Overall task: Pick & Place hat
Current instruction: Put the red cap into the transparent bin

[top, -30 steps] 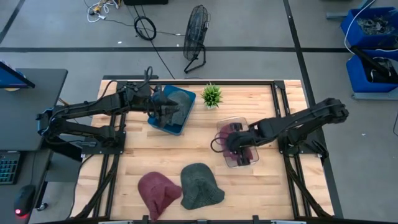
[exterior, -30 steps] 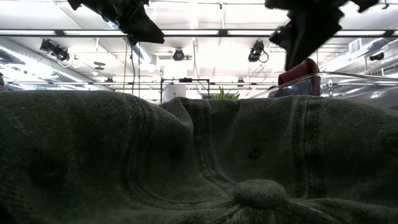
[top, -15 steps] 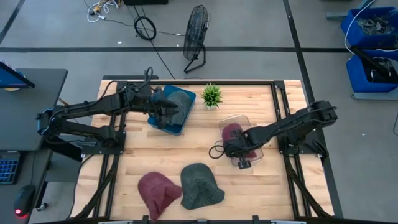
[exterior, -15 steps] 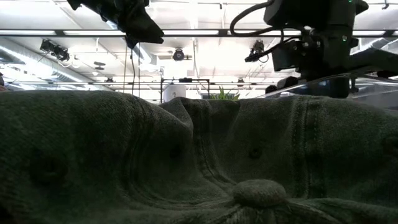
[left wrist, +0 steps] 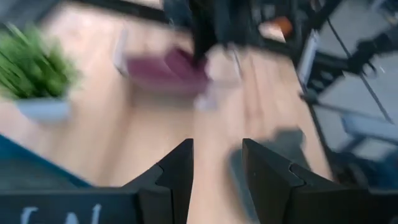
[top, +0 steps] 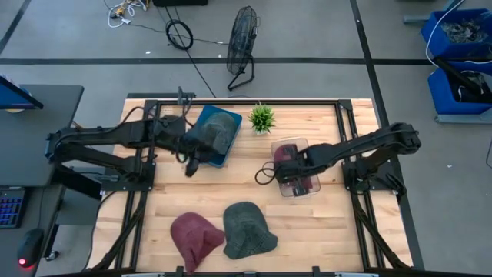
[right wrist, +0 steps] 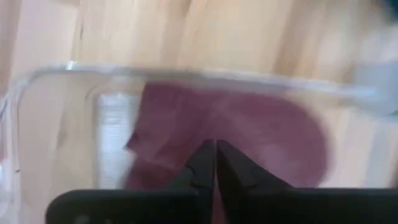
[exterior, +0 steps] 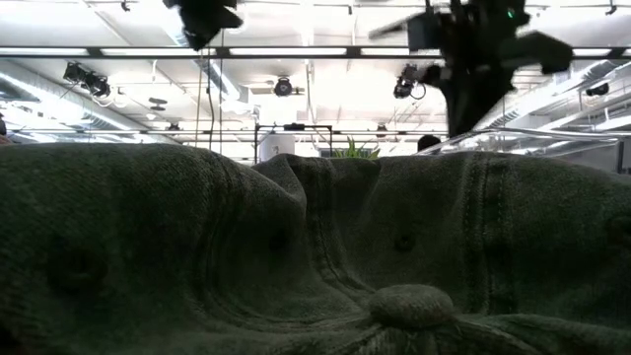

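Hats: four seen. Grey hat (top: 217,129) already in blue bin (top: 201,155), maroon hat (top: 288,158) in clear bin (top: 294,187). Two left loose at table's (top: 342,223) near edge: maroon hat on table (top: 196,238) touching grey hat on table (top: 247,229). So approx half done, judging by layout. Left gripper (top: 191,163) just beside blue bin, over bare wood, fingers parted, nothing held. Right gripper (right wrist: 211,163) over clear bin, fingertips pressed together, empty. Plant (top: 262,118) betw. bins, untouched.
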You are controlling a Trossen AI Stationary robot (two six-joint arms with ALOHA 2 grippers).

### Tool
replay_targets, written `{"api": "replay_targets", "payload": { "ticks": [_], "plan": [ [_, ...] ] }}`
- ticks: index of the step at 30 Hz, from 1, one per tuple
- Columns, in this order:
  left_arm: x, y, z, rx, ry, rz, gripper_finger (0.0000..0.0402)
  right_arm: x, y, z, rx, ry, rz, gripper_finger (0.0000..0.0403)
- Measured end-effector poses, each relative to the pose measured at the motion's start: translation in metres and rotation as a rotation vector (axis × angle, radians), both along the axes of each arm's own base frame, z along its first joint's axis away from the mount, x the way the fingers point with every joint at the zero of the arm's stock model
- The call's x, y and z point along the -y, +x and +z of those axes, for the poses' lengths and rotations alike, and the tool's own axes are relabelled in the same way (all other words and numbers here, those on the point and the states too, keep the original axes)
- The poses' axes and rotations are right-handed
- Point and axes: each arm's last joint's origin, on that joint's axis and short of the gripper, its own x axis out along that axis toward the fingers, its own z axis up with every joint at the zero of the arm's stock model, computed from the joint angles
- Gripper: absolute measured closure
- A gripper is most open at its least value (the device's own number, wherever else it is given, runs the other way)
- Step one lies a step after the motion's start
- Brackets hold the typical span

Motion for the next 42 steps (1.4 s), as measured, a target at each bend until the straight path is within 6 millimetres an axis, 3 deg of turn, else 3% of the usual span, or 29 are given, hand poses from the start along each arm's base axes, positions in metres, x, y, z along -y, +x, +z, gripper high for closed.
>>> {"api": "replay_targets", "payload": {
  "ticks": [4, 11, 22, 30, 34, 38, 42],
  "plan": [
    [0.024, -0.007, -0.004, -0.146, -0.140, -0.018, 0.0262, 0.004, 0.005, 0.015, 0.076, -0.036, 0.027, 0.0377],
    [0.075, -0.018, -0.033, -0.339, -0.349, -0.032, 0.0262, 0.005, 0.025, 0.026, 0.312, -0.032, 0.018, 0.0373],
    [0.147, -0.023, -0.098, -0.631, -0.419, 0.181, 0.0262, 0.000, 0.048, 0.047, 0.642, 0.089, -0.018, 0.0372],
    [0.186, -0.018, -0.142, -0.770, -0.473, 0.336, 0.0262, -0.001, 0.056, 0.056, 0.741, 0.024, 0.086, 0.0375],
    [0.200, -0.016, -0.145, -0.743, -0.564, 0.376, 0.0262, 0.000, 0.060, 0.063, 0.820, 0.007, 0.109, 0.0376],
    [0.212, -0.016, -0.133, -0.694, -0.587, 0.353, 0.0262, 0.002, 0.062, 0.068, 0.871, 0.019, 0.089, 0.0374],
    [0.220, -0.015, -0.120, -0.630, -0.591, 0.338, 0.0262, 0.006, 0.060, 0.062, 0.810, -0.002, 0.094, 0.0354]
  ]
}}
